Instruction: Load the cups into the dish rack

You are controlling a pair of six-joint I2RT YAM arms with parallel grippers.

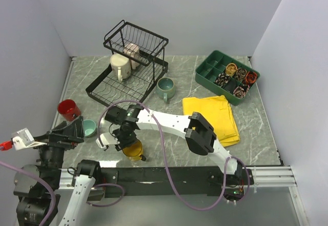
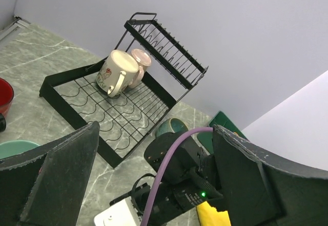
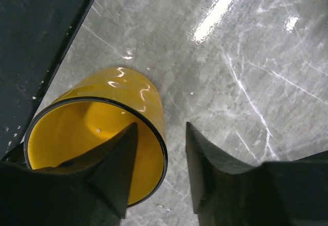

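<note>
The yellow cup (image 1: 132, 149) stands near the table's front edge. My right gripper (image 1: 126, 136) is over it. In the right wrist view the gripper (image 3: 161, 134) is open, with one finger (image 3: 115, 169) inside the yellow cup (image 3: 110, 113) and the other outside its wall. The black wire dish rack (image 1: 132, 62) holds a cream floral cup (image 1: 120, 66) and a lilac-beige cup (image 1: 134, 54) on its lower tier. A green cup (image 1: 165, 87), a red cup (image 1: 68, 109) and a teal cup (image 1: 89, 128) stand on the table. My left gripper (image 1: 73, 130) is open and empty high above the table.
A green compartmented tray (image 1: 210, 67) with small items sits at the back right. A folded yellow cloth (image 1: 212, 116) lies right of centre. The right arm (image 1: 169, 123) stretches across the front of the table. Walls close in the left, back and right.
</note>
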